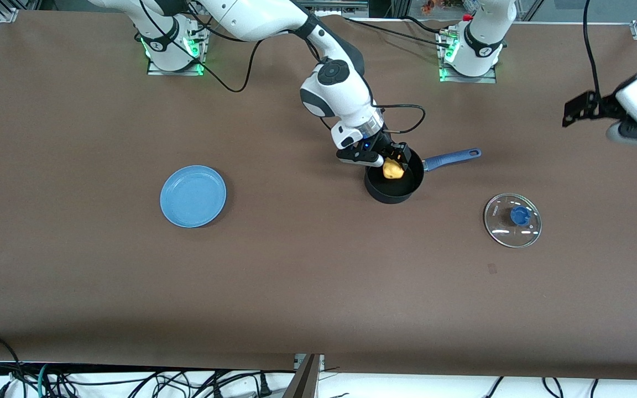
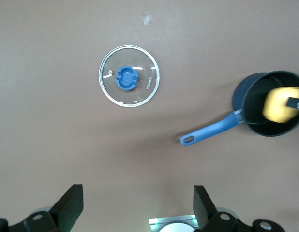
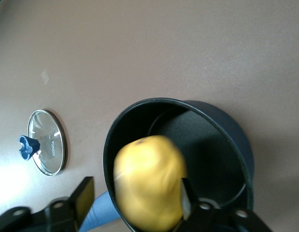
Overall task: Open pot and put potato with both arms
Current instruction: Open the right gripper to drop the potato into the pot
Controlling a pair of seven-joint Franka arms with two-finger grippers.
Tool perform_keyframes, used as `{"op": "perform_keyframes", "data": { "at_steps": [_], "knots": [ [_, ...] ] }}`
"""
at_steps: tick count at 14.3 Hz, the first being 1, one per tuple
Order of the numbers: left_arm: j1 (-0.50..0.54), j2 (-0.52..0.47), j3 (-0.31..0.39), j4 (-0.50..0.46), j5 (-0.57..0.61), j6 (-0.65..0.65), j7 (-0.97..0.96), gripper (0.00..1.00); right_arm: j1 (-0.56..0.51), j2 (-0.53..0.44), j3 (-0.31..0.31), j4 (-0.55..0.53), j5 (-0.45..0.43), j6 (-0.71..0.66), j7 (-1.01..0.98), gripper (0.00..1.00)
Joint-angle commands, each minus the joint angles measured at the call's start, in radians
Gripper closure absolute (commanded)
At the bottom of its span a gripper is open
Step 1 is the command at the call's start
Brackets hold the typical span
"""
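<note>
Potato point(image 1: 393, 169) drops from my opening right gripper point(image 1: 389, 161) into the open pot point(image 1: 395, 178). Its lid point(image 1: 512, 219) lies on the table so the mouth is clear. My left gripper point(image 2: 135, 205) waits wide open above the lid.

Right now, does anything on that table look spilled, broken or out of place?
Nothing stands out. The lid lies flat on the table, off the pot, as the job needs. The right gripper lets the potato go into the pot. The left gripper waits open.
</note>
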Motion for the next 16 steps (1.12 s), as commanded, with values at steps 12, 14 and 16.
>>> {"op": "perform_keyframes", "data": {
  "at_steps": [12, 14, 16],
  "knots": [
    [-0.001, -0.056, -0.033, -0.082, -0.067, 0.078, -0.102, 0.0, -0.213, -0.201, -0.019, 0.081, -0.058, -0.782, -0.676, 0.0],
    [-0.003, -0.011, -0.034, -0.051, -0.061, 0.078, -0.088, 0.0, -0.293, -0.248, -0.019, 0.081, -0.053, -0.877, -0.805, 0.0],
    [-0.003, 0.032, -0.048, -0.002, -0.059, 0.076, -0.085, 0.0, -0.388, -0.29, -0.017, 0.081, -0.051, -0.96, -0.871, 0.0]
  ]
}}
